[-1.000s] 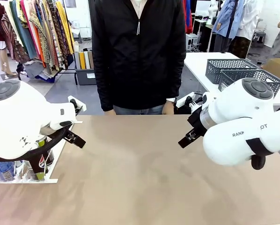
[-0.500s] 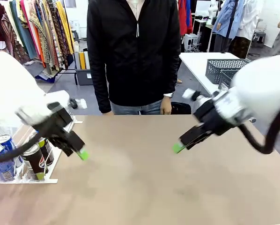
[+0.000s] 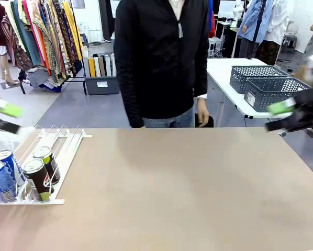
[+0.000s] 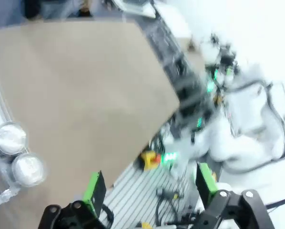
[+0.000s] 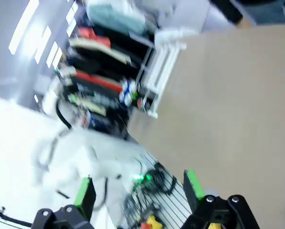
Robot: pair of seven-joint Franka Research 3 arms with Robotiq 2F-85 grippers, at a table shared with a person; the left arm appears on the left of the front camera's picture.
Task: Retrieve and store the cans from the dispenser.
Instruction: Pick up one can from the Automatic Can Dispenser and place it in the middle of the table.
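Both arms have swung outward; left hand (image 4: 149, 179) and right hand (image 5: 137, 180) are spread, empty. Descend squarely over the cans (image 3: 38, 175) at eight o'clock, low in the dispenser (image 3: 67, 151).

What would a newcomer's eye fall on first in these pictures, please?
Four cans, two blue and two dark, stand at the near end of the white dispenser at the left edge of the table. A person in a black jacket stands at the far side, and the left gripper and right gripper hang open, blurred, near its left and right sides.
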